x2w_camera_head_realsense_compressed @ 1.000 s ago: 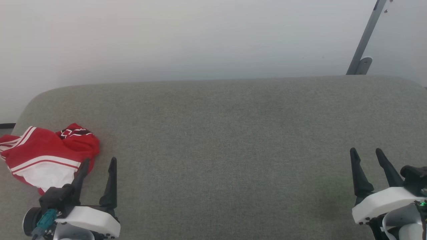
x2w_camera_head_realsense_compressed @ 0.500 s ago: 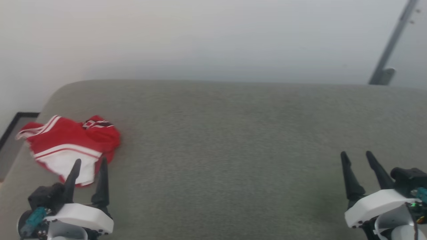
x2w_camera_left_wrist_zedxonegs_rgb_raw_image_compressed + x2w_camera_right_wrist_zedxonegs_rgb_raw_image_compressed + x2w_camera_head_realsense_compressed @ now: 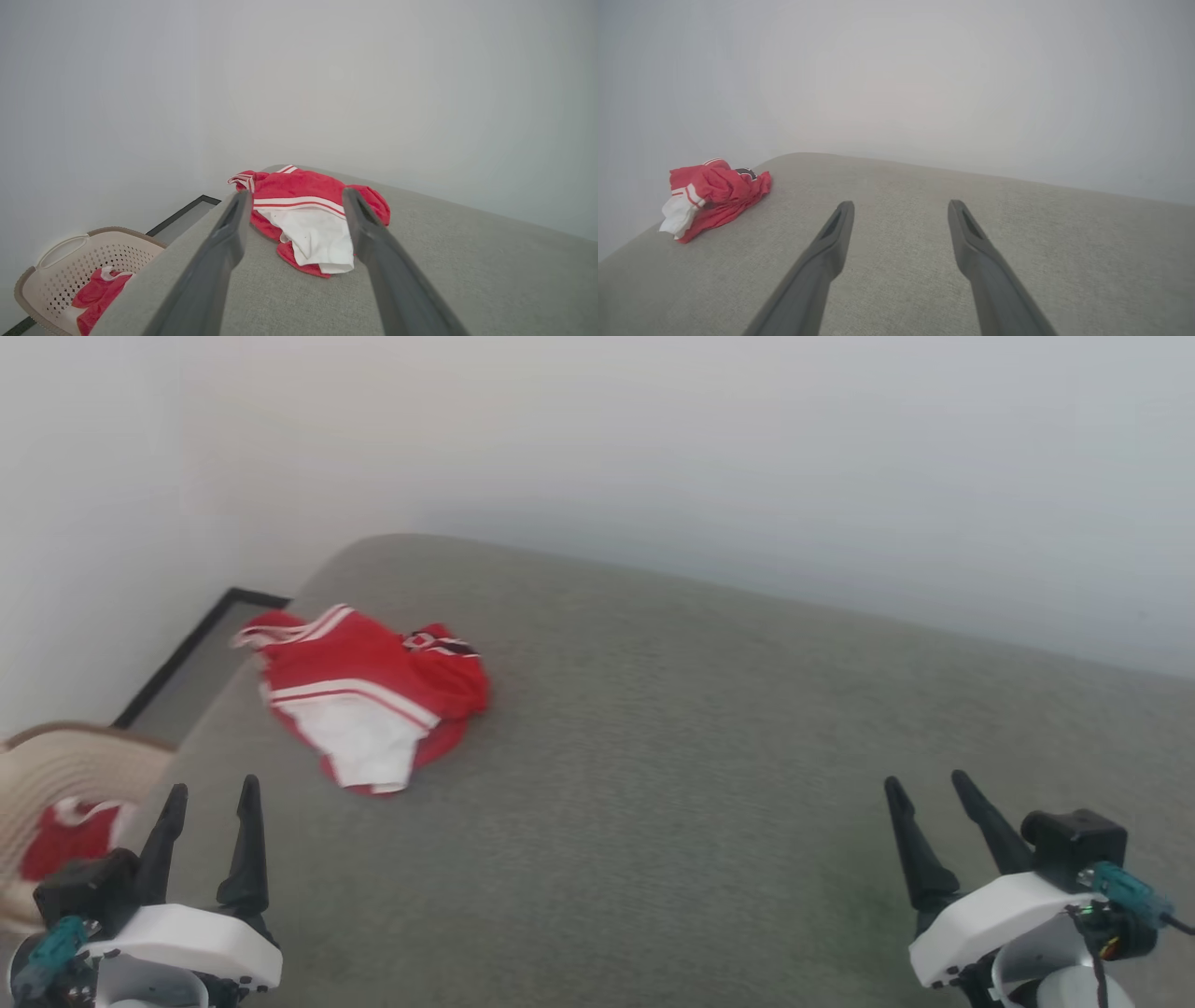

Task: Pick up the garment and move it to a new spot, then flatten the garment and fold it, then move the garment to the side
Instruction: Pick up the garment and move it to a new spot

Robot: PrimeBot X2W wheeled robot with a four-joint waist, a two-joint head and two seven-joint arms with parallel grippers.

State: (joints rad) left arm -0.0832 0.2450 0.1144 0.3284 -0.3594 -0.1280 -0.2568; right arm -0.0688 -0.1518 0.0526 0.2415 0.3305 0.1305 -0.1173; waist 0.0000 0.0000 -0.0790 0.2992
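Observation:
The garment (image 3: 373, 695), red with a white sleeve and striped trim, lies crumpled near the far left corner of the grey cushioned surface (image 3: 672, 775). It also shows ahead in the left wrist view as the garment (image 3: 308, 214) and far off to the left in the right wrist view as the garment (image 3: 712, 193). My left gripper (image 3: 213, 791) hovers open at the lower left, short of the garment and apart from it. Low on the right, my right gripper (image 3: 929, 784) is open with nothing between its fingers.
A beige perforated laundry basket (image 3: 56, 775) stands on the floor left of the surface, with another red and white cloth (image 3: 100, 296) inside. A plain white wall runs behind. The surface's left edge lies close to my left gripper.
The head camera has turned left, so the garment sits further right and higher in the picture and the basket has come into view. Both grippers stay open and low.

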